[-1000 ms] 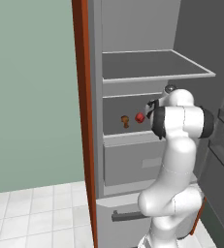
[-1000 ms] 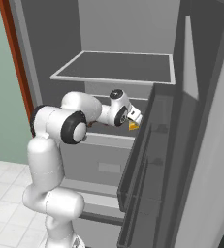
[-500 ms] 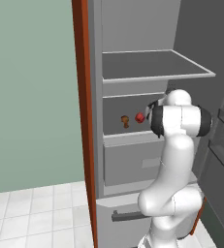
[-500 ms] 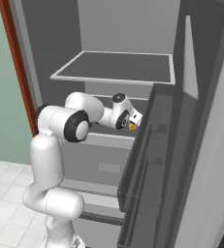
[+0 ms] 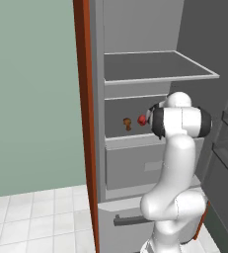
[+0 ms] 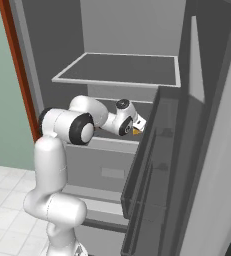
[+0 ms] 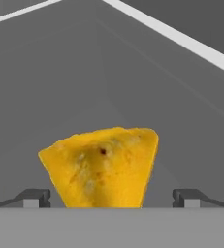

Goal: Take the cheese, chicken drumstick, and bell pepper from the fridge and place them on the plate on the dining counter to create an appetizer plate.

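In the fridge [image 5: 135,163], on the shelf above the drawer [image 5: 130,165], the drumstick [image 5: 127,123] lies left of the pepper [image 5: 142,120]. The cheese [image 7: 103,167] sits between the end effector [image 7: 111,197] fingertips [image 7: 35,197], untouched.

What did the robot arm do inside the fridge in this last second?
The arm pushed a little deeper into the fridge, bringing its open end effector closer to the cheese, which sits between the fingertips, not yet gripped. The chicken drumstick and bell pepper stayed on their shelf.
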You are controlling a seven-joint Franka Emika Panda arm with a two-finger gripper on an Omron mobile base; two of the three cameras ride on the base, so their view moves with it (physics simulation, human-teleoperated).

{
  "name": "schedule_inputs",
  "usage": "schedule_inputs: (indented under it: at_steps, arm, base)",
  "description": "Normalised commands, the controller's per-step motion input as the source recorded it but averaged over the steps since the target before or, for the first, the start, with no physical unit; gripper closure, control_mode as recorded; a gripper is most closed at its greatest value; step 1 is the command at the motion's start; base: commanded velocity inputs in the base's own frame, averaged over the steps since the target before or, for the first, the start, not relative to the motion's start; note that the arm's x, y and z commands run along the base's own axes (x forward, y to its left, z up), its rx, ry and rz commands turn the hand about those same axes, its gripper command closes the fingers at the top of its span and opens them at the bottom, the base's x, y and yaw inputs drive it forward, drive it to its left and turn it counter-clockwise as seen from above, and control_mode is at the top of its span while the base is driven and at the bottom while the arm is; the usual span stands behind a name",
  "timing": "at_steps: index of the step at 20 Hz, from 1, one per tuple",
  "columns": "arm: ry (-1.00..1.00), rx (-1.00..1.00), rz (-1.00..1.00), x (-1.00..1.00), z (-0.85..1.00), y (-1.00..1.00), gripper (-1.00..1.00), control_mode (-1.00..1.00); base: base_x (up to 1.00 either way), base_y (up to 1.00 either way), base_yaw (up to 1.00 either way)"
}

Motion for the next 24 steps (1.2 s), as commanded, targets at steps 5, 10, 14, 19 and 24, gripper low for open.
schedule_inputs:
  at_steps: [5,10,14,19,24]
  arm:
    - [-0.03,0.01,0.00,0.22,-0.04,0.00,-1.00,-1.00]
    - [-0.03,0.00,-0.01,0.25,-0.03,-0.01,-1.00,-1.00]
    - [-0.01,0.00,-0.02,0.28,-0.10,-0.02,-1.00,-1.00]
    - [-0.02,0.00,0.00,0.15,-0.12,0.00,1.00,-1.00]
    - [-0.09,0.00,0.00,-0.09,0.00,0.00,1.00,-1.00]
  base:
    - [0.00,0.00,0.00]
    - [0.00,0.00,0.00]
    - [0.00,0.00,0.00]
    - [0.00,0.00,0.00]
    - [0.00,0.00,0.00]
